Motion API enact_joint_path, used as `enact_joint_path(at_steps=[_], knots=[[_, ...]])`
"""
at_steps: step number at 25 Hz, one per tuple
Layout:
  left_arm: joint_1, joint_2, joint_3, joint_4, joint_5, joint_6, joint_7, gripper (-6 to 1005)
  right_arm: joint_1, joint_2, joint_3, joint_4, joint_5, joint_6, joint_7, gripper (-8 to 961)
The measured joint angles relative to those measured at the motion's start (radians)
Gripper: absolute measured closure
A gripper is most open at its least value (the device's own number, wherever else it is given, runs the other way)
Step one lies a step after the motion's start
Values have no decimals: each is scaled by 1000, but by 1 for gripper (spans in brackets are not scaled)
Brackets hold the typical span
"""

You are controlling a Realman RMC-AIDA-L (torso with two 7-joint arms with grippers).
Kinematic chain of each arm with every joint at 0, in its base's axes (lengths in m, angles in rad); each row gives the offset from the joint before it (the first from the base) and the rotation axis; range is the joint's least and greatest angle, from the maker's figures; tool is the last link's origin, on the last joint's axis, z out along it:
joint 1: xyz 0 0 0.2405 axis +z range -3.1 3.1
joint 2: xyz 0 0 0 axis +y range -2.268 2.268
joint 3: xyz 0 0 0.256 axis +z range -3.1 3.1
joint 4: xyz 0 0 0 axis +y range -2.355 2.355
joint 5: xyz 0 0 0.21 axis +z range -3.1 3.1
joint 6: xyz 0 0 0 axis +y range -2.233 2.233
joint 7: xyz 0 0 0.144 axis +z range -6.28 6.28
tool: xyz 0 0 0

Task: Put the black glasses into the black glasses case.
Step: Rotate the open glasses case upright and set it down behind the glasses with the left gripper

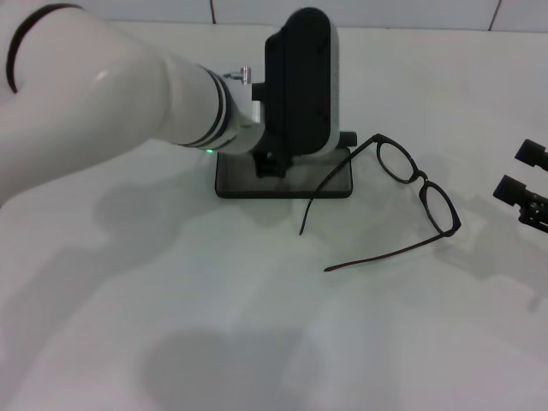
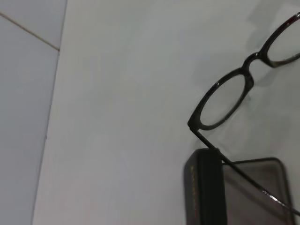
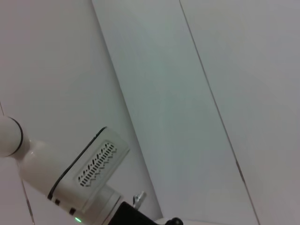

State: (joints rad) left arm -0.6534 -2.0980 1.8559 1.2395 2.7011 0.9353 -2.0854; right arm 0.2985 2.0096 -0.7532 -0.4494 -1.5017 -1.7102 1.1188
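My left gripper [image 1: 272, 163] hangs over the open matte black glasses case [image 1: 282, 184], jaws seemingly gripping its raised lid. The thin black-framed glasses [image 1: 417, 184] lie unfolded on the white tabletop [image 1: 171, 300], one temple crossing the case. My right gripper [image 1: 527, 195], seemingly open, waits beside them; lifting the glasses comes next.

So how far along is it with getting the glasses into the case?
Done: the black glasses case looks open, its lid raised. In hand: the left claw is down at the case. Left: the black glasses lie unfolded on the table, one temple arm across the case; the right claw waits beside them.
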Motion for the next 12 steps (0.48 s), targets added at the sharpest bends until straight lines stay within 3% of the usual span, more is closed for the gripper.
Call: enact_joint_path(at_steps=[6,12], knots=[[3,1,-5,5,0,3,-1,747,0,0,0,0,-1,0,-1,191],[5,2,-10,23,1,3,-1,640,1,0,0,0,-2,-1,-1,193]])
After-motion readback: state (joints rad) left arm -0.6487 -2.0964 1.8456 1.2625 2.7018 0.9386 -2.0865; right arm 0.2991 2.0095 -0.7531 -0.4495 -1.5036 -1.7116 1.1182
